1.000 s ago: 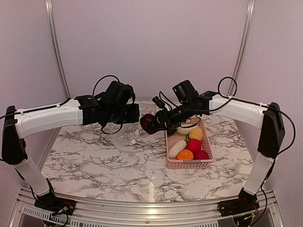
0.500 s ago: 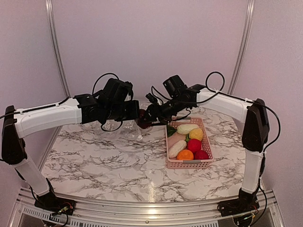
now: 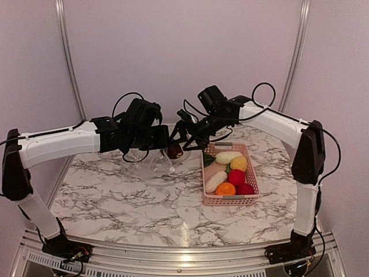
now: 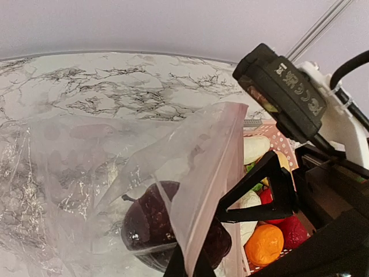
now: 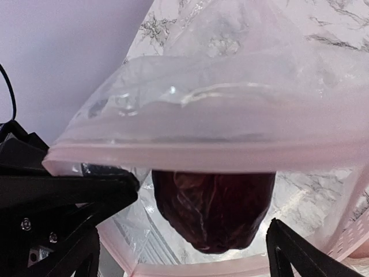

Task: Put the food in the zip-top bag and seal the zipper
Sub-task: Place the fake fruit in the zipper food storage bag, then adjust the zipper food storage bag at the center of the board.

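**A:** How is the zip-top bag (image 4: 86, 150) going to handle?

**B:** I'm judging it as thin, limp and slippery; the clear film is crinkling and sagging. The zipper (image 5: 202, 156), the pinkish strip along the mouth, is looking stiffer, so that is the place to grip. The left gripper (image 4: 187, 266) is pinching it there, holding the mouth up over the table (image 3: 127, 196).

**A:** And the food?

**B:** 1 dark piece (image 4: 161, 231), glossy and rounded, is sitting inside the mouth. It is probably light and apt to roll. The right gripper (image 5: 203, 206) is straddling it with its fingers spread wide. They are not pressing it; they have let go. The other pieces (image 3: 236, 176) are lying in the pink basket (image 3: 230, 201), just right of the bag.
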